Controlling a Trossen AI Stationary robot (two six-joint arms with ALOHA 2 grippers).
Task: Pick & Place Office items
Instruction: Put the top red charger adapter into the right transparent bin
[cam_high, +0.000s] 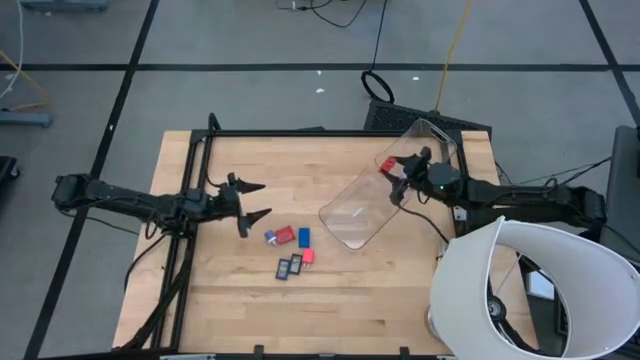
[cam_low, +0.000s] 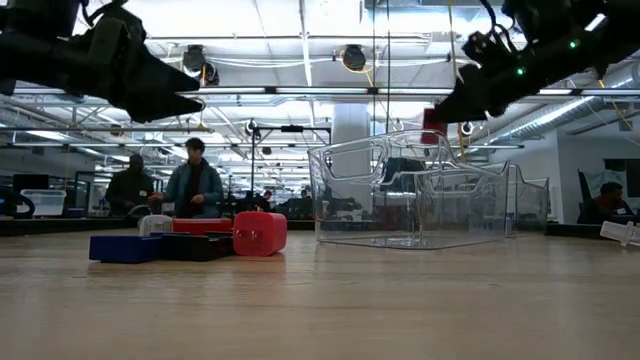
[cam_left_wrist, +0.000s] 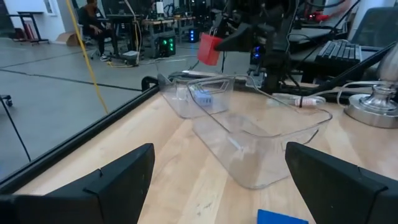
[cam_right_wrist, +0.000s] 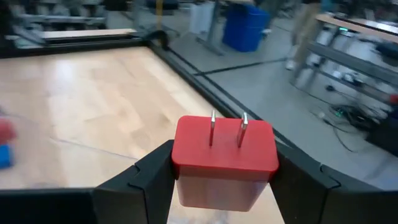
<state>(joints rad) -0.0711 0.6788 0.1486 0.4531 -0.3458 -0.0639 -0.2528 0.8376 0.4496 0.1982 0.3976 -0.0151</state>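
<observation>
From above, our right gripper (cam_high: 391, 168) clamps a red plug (cam_high: 384, 165) over the bin's (cam_high: 350, 222) far end, presumably to drop it in. Our left gripper (cam_high: 255, 200) waits wide open, left of the remaining items (cam_high: 292, 250). At table height, the plug (cam_low: 433, 126) hangs clear above the bin's wall (cam_low: 420, 195), nothing blocking.

bright overhead lighting, blurred wrist backgrounds
</observation>
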